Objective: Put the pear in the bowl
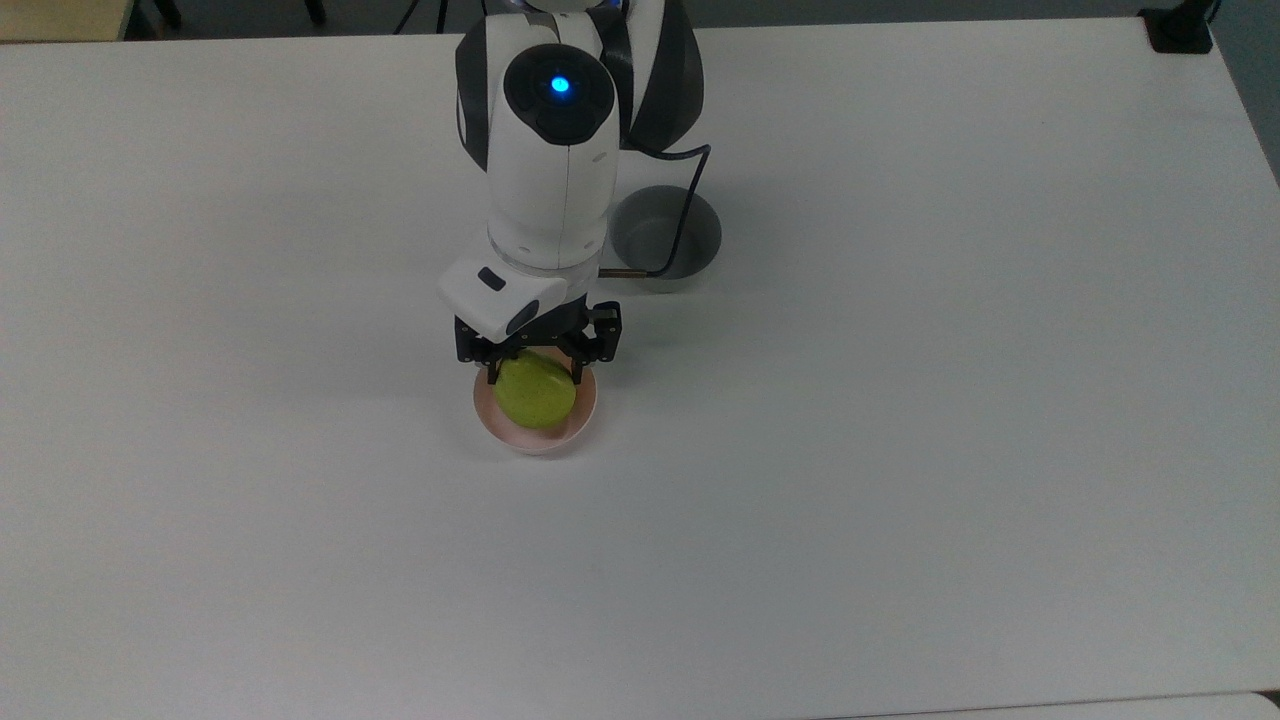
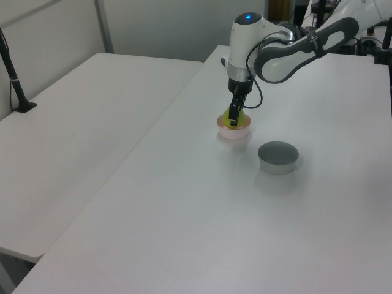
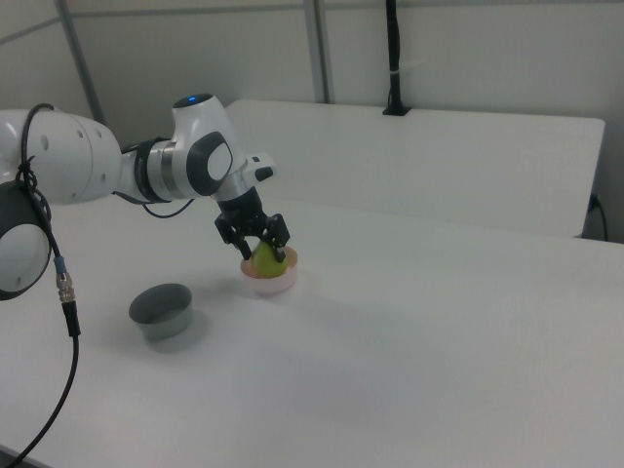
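White laminate forms the table (image 1: pixel 950 400), the largest surface in the scene, with a second table (image 2: pixel 79 116) alongside it at the left view's left. Above it the arm (image 1: pixel 555 160) reaches down over the work area, wrist vertical. A grey bowl (image 1: pixel 665 238) stands apart from the work point, at the top view's upper right of the pink one, and takes no part in the task. The bowl (image 1: pixel 535 432) is the pale pink one, sitting directly under the wrist. The gripper (image 1: pixel 534 372) is opening around the pear (image 1: pixel 535 393), one black finger on each side of the fruit. The pear sits low inside the bowl's rim in all three views; whether its underside touches the bowl floor cannot be told. Judged status: release is under way and lifting the gripper clear is the remaining step. Hazards: if the pear is above the floor at release, it may drop, roll against the light plastic wall and tip or shift the bowl. If the fingers open wide inside the rim, they may strike the wall and push the bowl. If a finger pad sticks to the fruit on retraction, the pear may lift out.
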Controlling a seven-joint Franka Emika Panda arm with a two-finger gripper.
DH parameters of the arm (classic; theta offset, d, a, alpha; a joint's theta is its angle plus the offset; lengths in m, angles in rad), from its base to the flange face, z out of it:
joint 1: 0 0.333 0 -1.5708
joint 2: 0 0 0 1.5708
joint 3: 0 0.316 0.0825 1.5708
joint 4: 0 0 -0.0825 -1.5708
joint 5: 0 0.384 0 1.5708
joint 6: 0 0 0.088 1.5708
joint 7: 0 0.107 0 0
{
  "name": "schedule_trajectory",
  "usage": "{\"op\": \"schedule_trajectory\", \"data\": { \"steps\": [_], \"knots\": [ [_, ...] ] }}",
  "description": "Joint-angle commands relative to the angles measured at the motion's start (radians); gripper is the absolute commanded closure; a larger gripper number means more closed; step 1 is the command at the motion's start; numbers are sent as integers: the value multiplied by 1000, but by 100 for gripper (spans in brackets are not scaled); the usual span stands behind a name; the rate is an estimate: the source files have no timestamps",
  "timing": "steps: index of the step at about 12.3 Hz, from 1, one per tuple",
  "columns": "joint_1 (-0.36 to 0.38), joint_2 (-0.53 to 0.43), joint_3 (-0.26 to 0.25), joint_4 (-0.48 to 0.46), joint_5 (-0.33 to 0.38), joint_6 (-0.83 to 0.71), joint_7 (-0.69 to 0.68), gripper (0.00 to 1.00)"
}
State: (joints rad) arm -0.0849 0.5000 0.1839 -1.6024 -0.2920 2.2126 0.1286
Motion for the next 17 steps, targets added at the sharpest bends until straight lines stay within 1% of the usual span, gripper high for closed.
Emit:
{"op": "schedule_trajectory", "data": {
  "steps": [1,6,8,9,13,14,17],
  "knots": [
    [10,-9,-8,-13,-22,26,29,9],
    [8,-15,-8,-10,-21,16,31,9],
    [7,-52,-8,-7,-19,-3,60,8],
    [5,-72,-6,-5,-16,-25,74,0],
    [13,-145,-4,41,-6,-178,106,0],
    [14,-181,-3,50,2,-232,112,0],
    [10,-277,-8,48,101,-339,95,0]
  ]
}}
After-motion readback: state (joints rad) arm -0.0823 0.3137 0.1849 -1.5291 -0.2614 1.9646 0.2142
